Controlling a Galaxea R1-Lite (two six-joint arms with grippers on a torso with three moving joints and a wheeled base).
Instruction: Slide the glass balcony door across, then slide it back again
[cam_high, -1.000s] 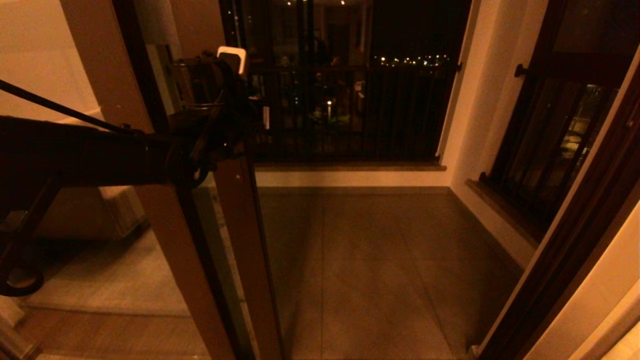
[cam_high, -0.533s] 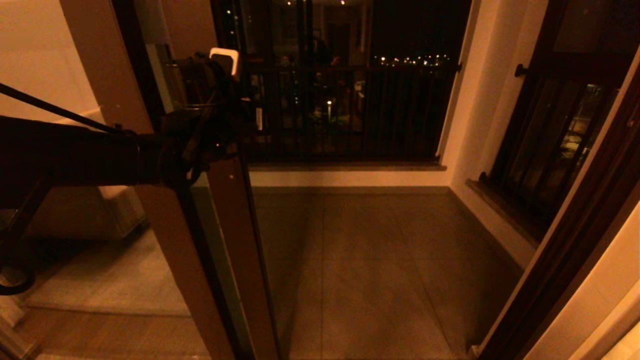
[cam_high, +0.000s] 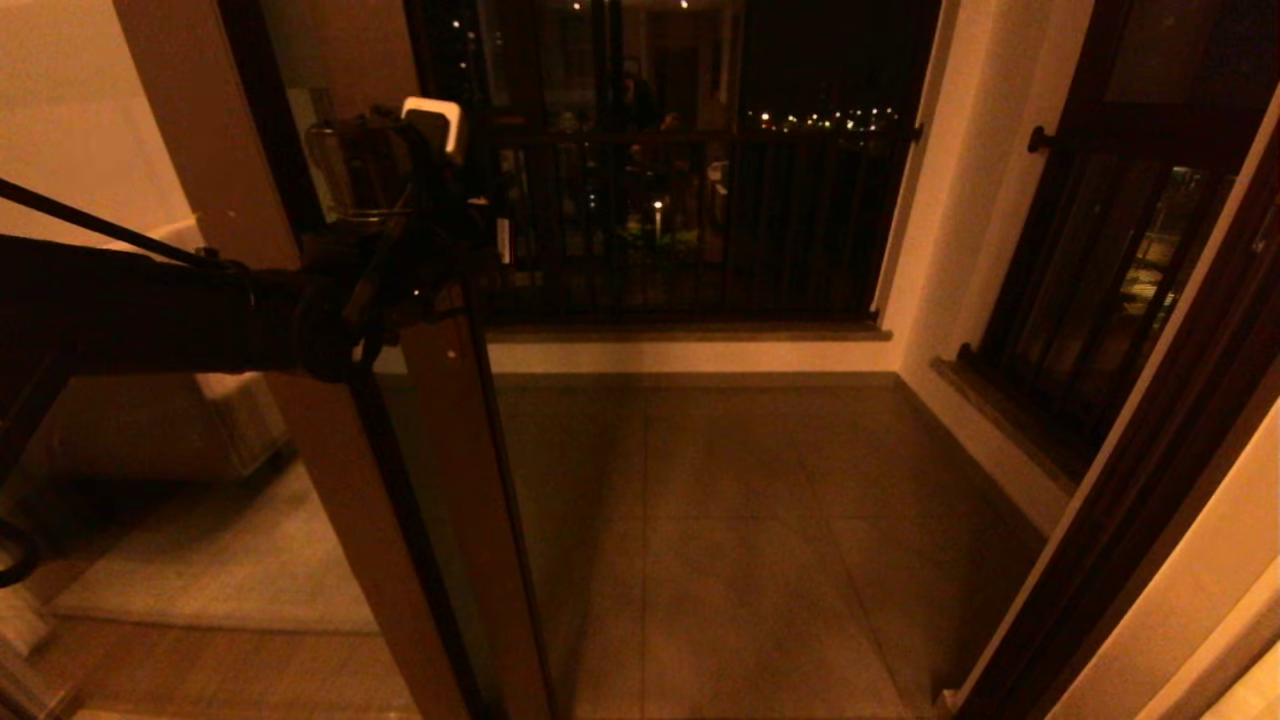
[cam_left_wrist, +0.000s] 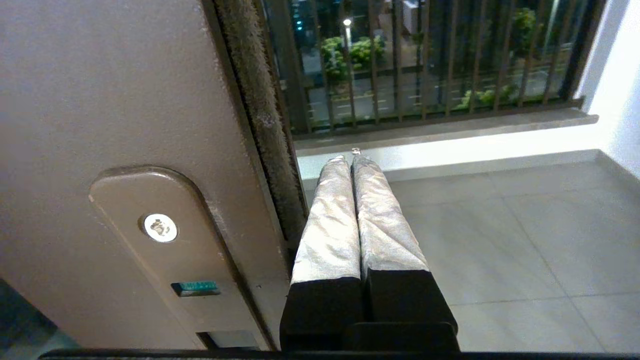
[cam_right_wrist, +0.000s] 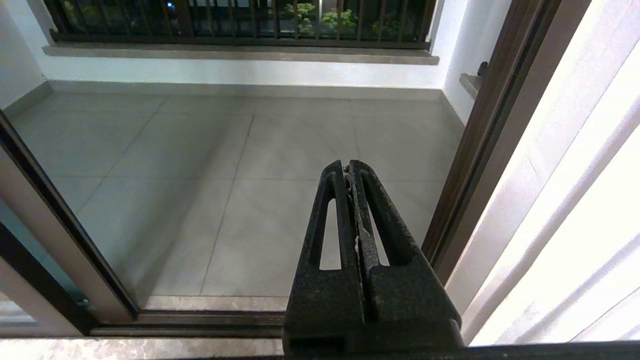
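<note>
The glass balcony door (cam_high: 455, 450) stands partly slid to the left, its brown stile crossing the lower middle of the head view. My left arm (cam_high: 150, 310) reaches in from the left to that stile at handle height. In the left wrist view the left gripper (cam_left_wrist: 350, 159) is shut, its silver-wrapped fingers (cam_left_wrist: 330, 220) lying against the brush seal on the door's edge (cam_left_wrist: 255, 100). Beside them the stile shows a handle plate (cam_left_wrist: 165, 250) with a screw. My right gripper (cam_right_wrist: 346, 167) is shut and empty above the floor track, apart from the door (cam_right_wrist: 45, 240).
A second brown-framed panel (cam_high: 230, 200) stands just left of the door. The tiled balcony floor (cam_high: 750, 550) lies beyond the opening, ending at a black railing (cam_high: 700, 230). A barred window (cam_high: 1100, 290) and the dark door jamb (cam_high: 1130, 530) are on the right. The floor track (cam_right_wrist: 200, 320) runs below.
The door's stile has slid steadily to the left, and my left arm and gripper have moved left with it. The opening onto the balcony has grown wider.
</note>
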